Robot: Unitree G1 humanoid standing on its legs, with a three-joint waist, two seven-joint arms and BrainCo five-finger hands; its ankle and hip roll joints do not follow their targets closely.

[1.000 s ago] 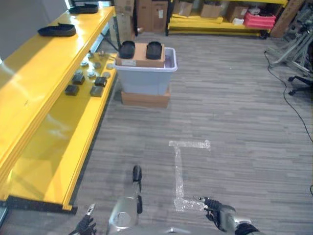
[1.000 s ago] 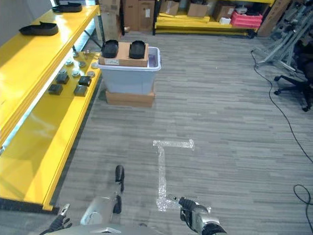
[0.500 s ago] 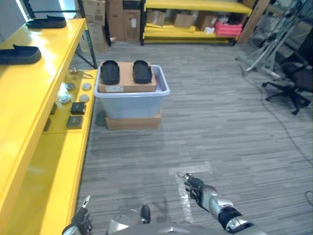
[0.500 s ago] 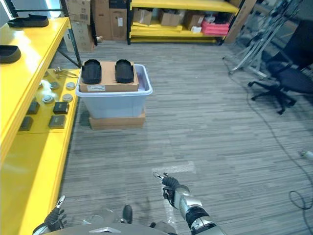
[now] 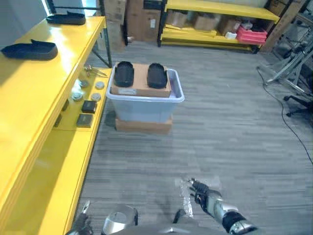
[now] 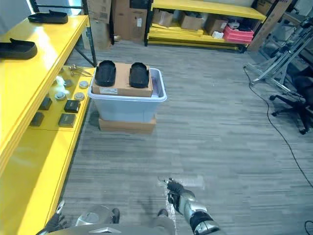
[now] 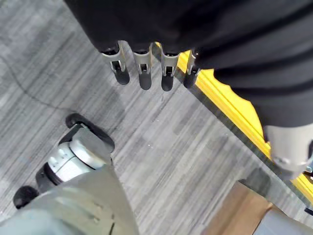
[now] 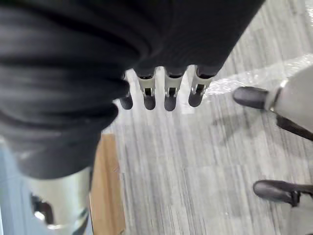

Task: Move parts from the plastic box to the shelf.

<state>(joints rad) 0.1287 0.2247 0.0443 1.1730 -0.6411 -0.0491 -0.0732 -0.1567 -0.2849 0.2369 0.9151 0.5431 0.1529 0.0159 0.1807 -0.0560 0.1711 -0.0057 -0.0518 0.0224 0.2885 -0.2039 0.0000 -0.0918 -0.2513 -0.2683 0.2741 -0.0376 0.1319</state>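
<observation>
A pale plastic box [image 5: 145, 101] stands on the floor beside the long yellow shelf [image 5: 27, 93]. A cardboard sheet on top of it carries two black parts [image 5: 123, 73] [image 5: 157, 75]. Two more black parts [image 5: 29, 49] [image 5: 67, 18] lie on the shelf's top board. My right hand [image 5: 206, 199] hangs low over the floor, well short of the box, fingers [image 8: 167, 92] straight and holding nothing. My left hand [image 6: 55, 223] is at the bottom edge near the shelf's front, its fingers [image 7: 142, 73] also straight and bare.
Small dark blocks [image 5: 88, 105] and round pieces [image 5: 99, 85] lie on the shelf's lower board. A flat cardboard box [image 5: 143, 125] sits under the plastic box. Clear tape [image 5: 188, 192] marks the floor by my right hand. Far shelves hold boxes [image 5: 210, 22]; an office chair [image 6: 298, 105] stands at the right.
The whole picture has swung, so the camera moved. Both hands stay low at the bottom and open; the box and its parts have not moved.
</observation>
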